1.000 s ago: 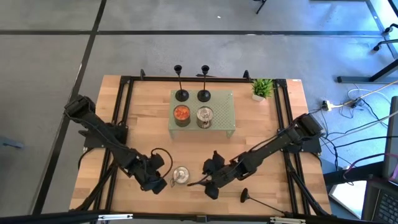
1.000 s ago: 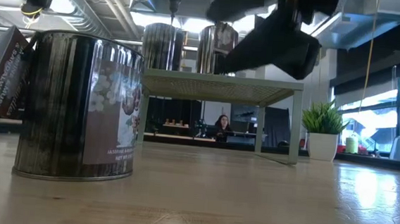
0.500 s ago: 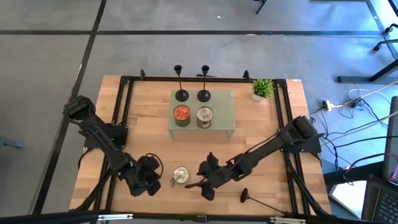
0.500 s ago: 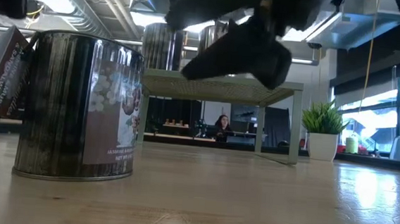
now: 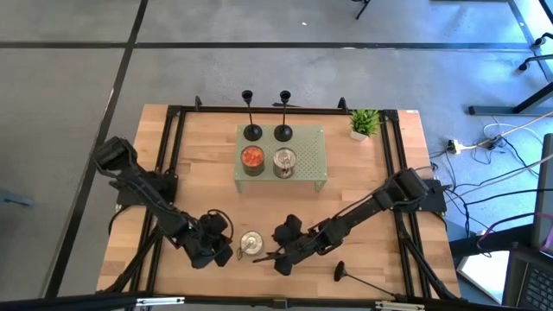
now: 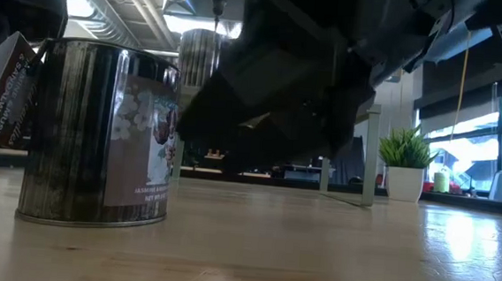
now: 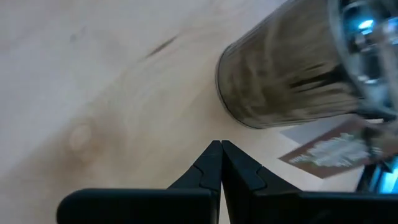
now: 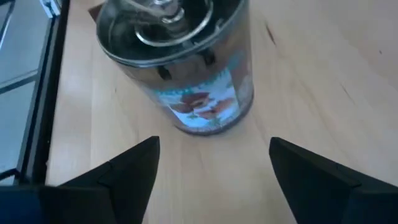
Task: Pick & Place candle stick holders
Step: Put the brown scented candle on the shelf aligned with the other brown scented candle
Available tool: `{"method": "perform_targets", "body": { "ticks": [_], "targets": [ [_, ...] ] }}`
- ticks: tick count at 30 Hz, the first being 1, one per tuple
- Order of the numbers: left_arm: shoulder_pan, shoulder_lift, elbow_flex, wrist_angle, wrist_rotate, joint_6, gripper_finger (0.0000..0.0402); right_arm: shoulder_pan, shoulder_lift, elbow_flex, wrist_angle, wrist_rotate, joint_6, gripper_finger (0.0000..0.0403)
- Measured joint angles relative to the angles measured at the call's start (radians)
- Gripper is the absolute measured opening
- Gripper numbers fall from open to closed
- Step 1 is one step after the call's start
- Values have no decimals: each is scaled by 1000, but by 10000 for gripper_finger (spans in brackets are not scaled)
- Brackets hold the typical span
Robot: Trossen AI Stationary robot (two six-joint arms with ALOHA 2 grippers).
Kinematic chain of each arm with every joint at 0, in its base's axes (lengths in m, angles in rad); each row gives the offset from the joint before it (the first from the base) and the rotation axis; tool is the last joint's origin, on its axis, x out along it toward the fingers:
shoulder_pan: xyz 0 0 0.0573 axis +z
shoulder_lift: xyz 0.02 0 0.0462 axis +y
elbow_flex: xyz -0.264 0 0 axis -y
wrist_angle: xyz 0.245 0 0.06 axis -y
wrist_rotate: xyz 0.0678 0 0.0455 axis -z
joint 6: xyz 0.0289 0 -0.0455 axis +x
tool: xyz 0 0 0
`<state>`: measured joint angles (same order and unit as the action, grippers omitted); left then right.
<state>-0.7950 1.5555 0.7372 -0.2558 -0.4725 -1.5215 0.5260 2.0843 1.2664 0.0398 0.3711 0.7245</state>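
Note:
Two black candle stick holders (image 5: 251, 130) (image 5: 283, 130) stand upright on their round bases on the far edge of a green shelf (image 5: 313, 164). A third (image 5: 356, 279) lies on its side on the table at the near right. A silver tin can (image 5: 251, 244) stands near the front edge. It also shows in the low view (image 6: 101, 130) and in both wrist views (image 7: 286, 74) (image 8: 180, 68). My left gripper (image 5: 223, 250) (image 7: 221, 155) is shut and empty just left of the can. My right gripper (image 5: 272, 257) (image 8: 214, 155) is open, low, just right of the can, and faces it.
An orange can (image 5: 252, 159) and a silver can (image 5: 284, 161) stand on the shelf in front of the two holders. A small potted plant (image 5: 365, 123) stands at the far right corner. A paper tag (image 6: 2, 88) hangs beside the near can. Black frame rails (image 5: 173, 173) run along the table's sides.
My right gripper has gone toward the table's left edge and down, opening wider beside the near silver can, and now fills the middle of the low view. My left gripper has drawn a little away from the can and come back beside it.

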Motion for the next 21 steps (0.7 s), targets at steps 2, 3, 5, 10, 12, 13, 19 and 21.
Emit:
{"method": "perform_targets", "body": {
  "ticks": [2,3,5,10,12,13,19,21],
  "targets": [
    [-8,34,0,23,-8,-35,2,1,11,0,27,16,-11,313],
    [-11,52,0,41,-21,-54,2,1,15,0,41,20,-21,317],
    [-19,96,0,95,-51,-80,2,1,24,0,75,37,-50,321],
    [-6,186,1,279,-72,-59,2,4,48,1,150,82,-135,330],
    [9,208,1,320,-67,-45,2,5,52,0,145,99,-157,334],
    [17,212,1,332,-63,-34,2,5,57,0,148,100,-162,336],
    [91,204,1,339,10,71,2,5,64,1,155,130,-165,347],
    [124,205,1,369,56,124,2,4,66,0,154,147,-175,349]
  ]
}}
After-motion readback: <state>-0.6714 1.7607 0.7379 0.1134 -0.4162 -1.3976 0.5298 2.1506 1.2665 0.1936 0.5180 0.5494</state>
